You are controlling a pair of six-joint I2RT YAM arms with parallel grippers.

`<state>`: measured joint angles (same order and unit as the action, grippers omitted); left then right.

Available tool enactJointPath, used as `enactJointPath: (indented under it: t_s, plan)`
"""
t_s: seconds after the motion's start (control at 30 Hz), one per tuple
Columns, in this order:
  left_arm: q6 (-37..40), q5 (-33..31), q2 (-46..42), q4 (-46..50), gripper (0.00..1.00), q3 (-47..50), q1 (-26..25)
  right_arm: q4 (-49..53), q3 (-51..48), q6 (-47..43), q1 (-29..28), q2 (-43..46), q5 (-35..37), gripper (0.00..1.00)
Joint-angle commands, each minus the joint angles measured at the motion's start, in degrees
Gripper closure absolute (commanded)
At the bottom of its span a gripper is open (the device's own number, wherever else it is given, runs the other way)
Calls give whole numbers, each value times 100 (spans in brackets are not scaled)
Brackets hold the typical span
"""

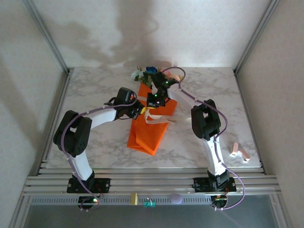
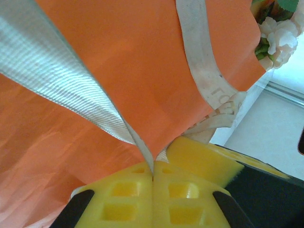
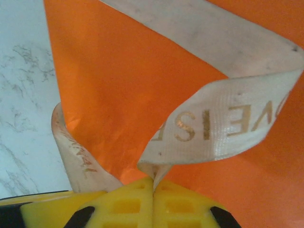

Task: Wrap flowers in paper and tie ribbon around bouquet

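Yellow pads of the left gripper (image 2: 153,175) are pinched together on the ribbon (image 2: 66,85), and the right gripper (image 3: 153,183) clamps another stretch of it the same way. From above, the marble table (image 1: 95,90) carries the orange paper (image 1: 148,133), with the flowers (image 1: 145,74) poking out at its far end. The left wrist view catches a white bloom at the paper's edge; the right wrist view shows gold lettering on the ribbon looped over the paper
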<state>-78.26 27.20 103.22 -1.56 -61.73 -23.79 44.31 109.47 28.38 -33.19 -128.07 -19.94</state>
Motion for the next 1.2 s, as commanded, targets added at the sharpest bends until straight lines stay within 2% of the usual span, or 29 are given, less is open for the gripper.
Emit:
enactJointPath:
  t_s: [0.0, 0.1, 0.23, 0.27, 0.43, 0.53, 0.63, 0.67, 0.77, 0.87, 1.0, 1.17]
  plan:
    - [-73, 7, -153, -125, 100, 13, -80, 505, 226, 67, 80, -213, -295, 100]
    - [-58, -10, -136, -100, 100, -13, -102, 851, 343, -73, 53, -283, -431, 100]
    - [-73, -22, -144, -83, 100, -14, -108, 918, -128, -250, -32, 109, -356, 100]
    - [-75, -25, -148, -81, 100, -14, -108, 911, -225, -293, -34, 197, -355, 98]
    - [-60, -33, -144, -37, 100, -23, -108, 996, -221, -532, 3, 667, 147, 64]
    - [-28, -28, -107, 15, 100, -57, -109, 1208, 84, -571, 99, 781, 357, 57]
    - [-16, -31, -91, 43, 100, -100, -109, 1279, 312, -486, 269, 743, 476, 55]
    - [-20, -30, -89, 51, 100, -108, -108, 1264, 391, -445, 313, 663, 475, 55]
    - [-22, -39, -98, 68, 100, -117, -110, 1372, 1036, -411, 376, 97, 565, 65]
    - [2, -30, -95, 102, 100, -137, -117, 1572, 1983, -367, 383, -683, 682, 80]
    - [35, -38, -120, 139, 100, -154, -117, 1800, 2808, -272, 383, -1357, 897, 91]
    - [56, -26, -84, 167, 100, -241, -117, 1790, 2742, -288, 331, -1703, 515, 93]
